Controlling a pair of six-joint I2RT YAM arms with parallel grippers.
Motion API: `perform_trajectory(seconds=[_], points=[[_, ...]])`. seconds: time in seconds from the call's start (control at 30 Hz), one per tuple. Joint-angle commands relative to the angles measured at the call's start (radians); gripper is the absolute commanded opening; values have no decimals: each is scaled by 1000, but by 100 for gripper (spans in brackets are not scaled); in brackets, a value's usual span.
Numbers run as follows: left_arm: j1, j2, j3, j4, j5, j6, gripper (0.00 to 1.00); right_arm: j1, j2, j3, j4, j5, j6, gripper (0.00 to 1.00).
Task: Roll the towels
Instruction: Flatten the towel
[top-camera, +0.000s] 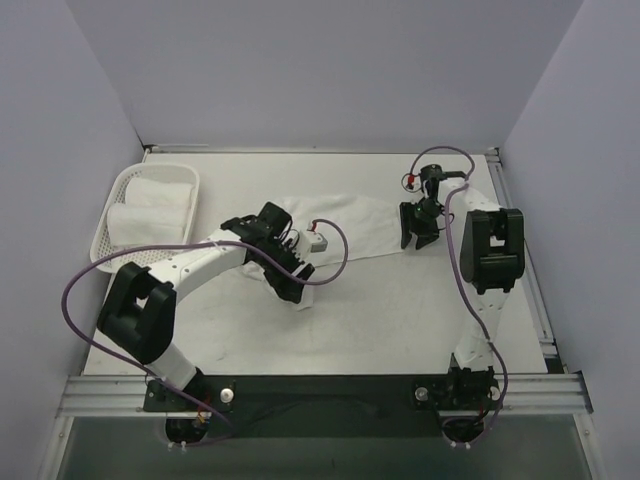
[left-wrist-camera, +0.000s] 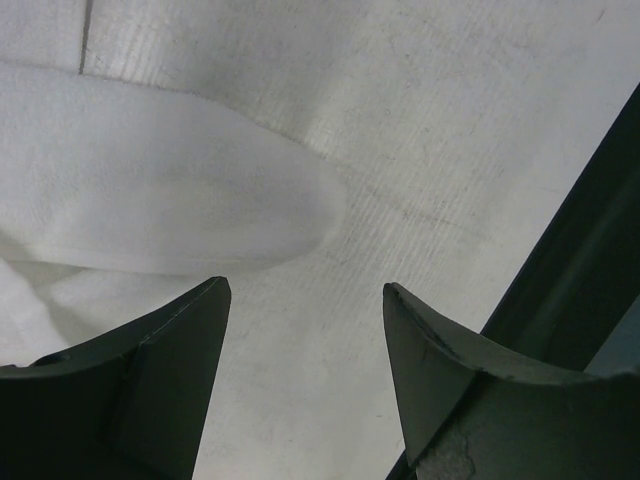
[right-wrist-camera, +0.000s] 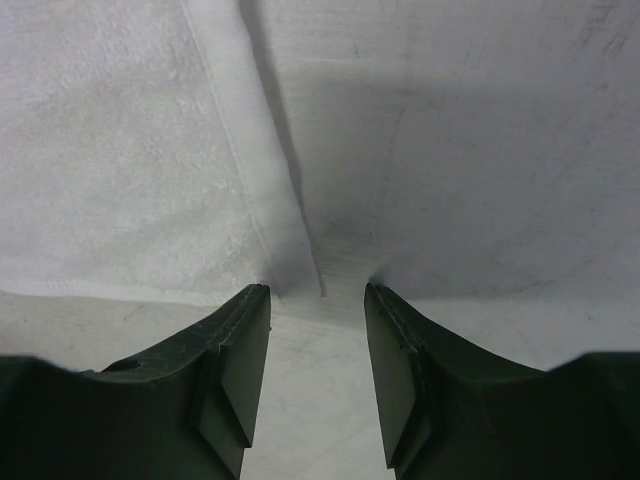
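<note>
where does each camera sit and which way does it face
Top external: above, behind the robot, looking down on the table and spread towel; both arms, left gripper and right gripper show.
Left wrist: on the left arm, facing down at a towel fold; own fingers show.
Right wrist: on the right arm, facing down at a towel edge; own fingers show.
Shared: the towel, in all three.

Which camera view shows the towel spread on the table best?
The top external view: the towel lies there almost whole. The left wrist view shows just a rounded fold, the right wrist view just one corner.
</note>
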Motion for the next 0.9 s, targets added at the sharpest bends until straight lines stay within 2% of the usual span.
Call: perform_trajectory(seconds=[0.0, 0.1, 0.13, 0.3, 0.43, 0.73, 0.83, 0.87], points=[[-7, -52, -25, 31, 1, 80, 73, 7, 14, -13, -11, -13, 41, 42], [-35, -54, -42, 31, -46, 149, 75, 17, 23, -23, -8, -30, 49, 40], [-41, -52, -51, 31, -78, 165, 76, 17, 23, -23, -9, -41, 50, 31], [-84, -3, -42, 37, -145, 199, 76, 17, 26, -20, -11, -53, 55, 18], [-127, 38, -25, 58, -195, 193, 75, 16, 26, -16, -11, -70, 59, 1], [-207, 123, -19, 117, -301, 180, 69, -13, -21, -31, -11, -140, 75, 0], [-211, 143, -11, 131, -330, 165, 57, -18, -50, -43, -8, -159, 73, 0], [-211, 144, -10, 132, -341, 159, 43, -22, -56, -48, -8, -166, 73, 0]])
